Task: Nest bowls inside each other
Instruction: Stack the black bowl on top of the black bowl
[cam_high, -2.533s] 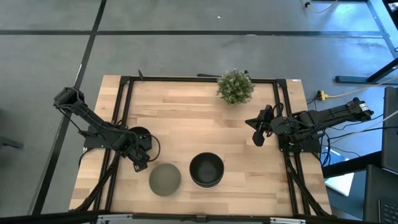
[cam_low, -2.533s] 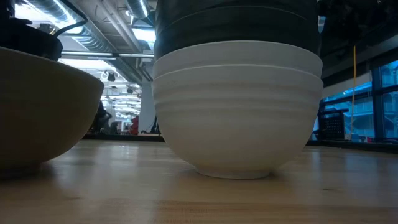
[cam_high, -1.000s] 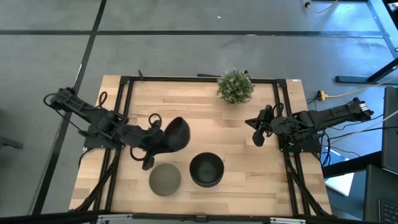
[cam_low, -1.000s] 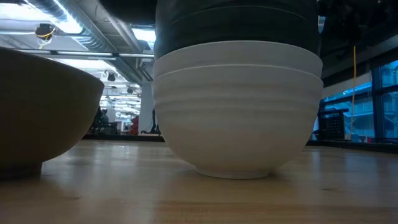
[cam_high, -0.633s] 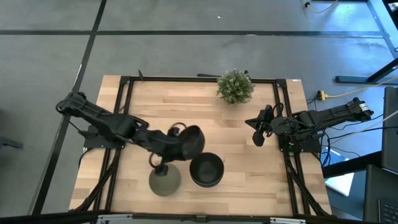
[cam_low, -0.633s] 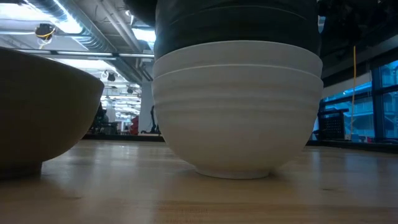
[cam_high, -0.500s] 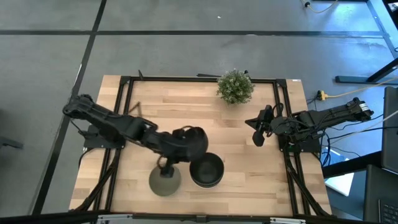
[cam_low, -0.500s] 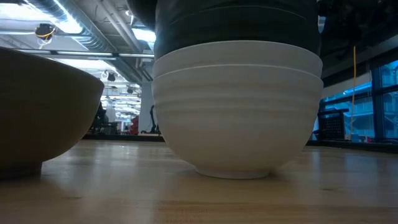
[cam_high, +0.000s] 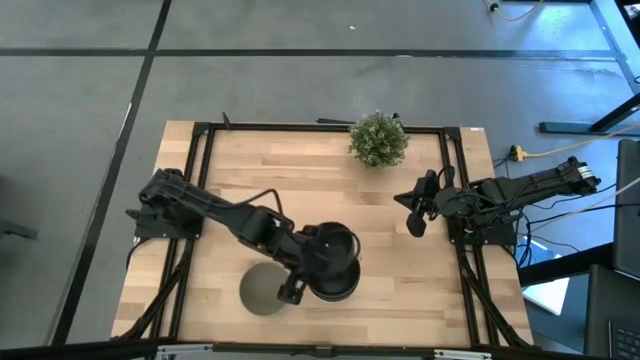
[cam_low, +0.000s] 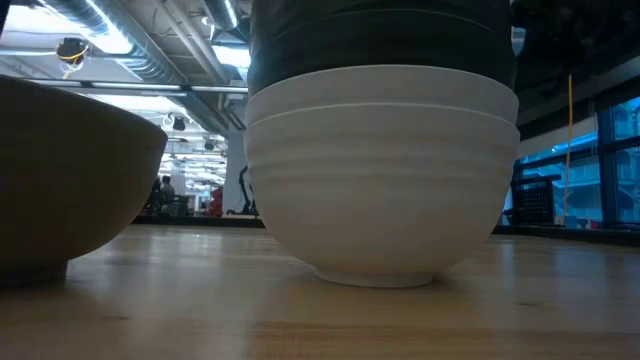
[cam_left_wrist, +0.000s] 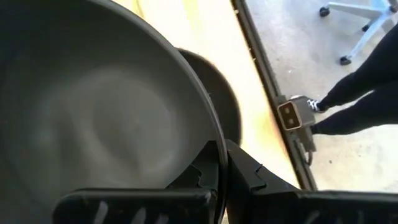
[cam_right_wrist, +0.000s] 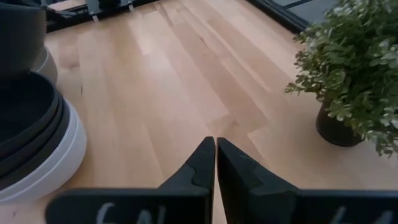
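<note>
Over the stacked bowls (cam_high: 335, 275) near the table's front edge, the left gripper (cam_left_wrist: 221, 163) pinches a black bowl's (cam_left_wrist: 93, 118) thin rim; rigid, smooth, probably slippery. Grey-olive bowl (cam_high: 262, 290) sits beside. Right gripper (cam_right_wrist: 215, 163) waits clenched, empty.

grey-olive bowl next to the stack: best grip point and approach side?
Grip the rim. The grey-olive bowl sits upright and open-topped on the table, so probably come from above, one finger inside the wall and one outside. Take its left edge, away from the bowl stack: the left gripper holds a black bowl by its rim over that stack. The right gripper waits at the right.
</note>
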